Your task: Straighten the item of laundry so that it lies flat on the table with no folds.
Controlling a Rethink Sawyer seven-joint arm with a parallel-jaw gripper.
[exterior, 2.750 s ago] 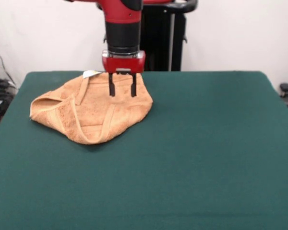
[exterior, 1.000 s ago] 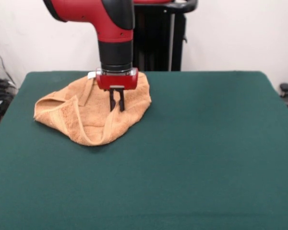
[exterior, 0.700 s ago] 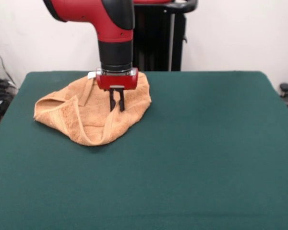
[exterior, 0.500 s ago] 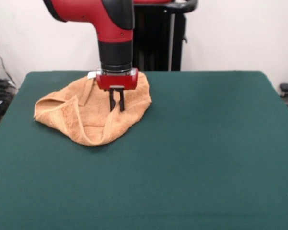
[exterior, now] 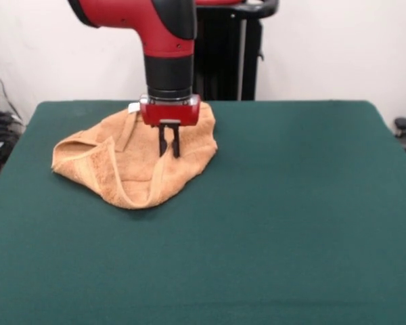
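Bench (exterior: 271, 237) space is lying bare up front, and farther back on its left side the towel (exterior: 132, 162) is sitting bunched up with folds, so most of the flattening is waiting to be done. Behind the folds, the pincer (exterior: 169, 147) is pinching the towel with its fingers closed, while the towel's far edge is hiding behind the arm.

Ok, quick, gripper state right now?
Gripper: closed, pinching the towel on the table.
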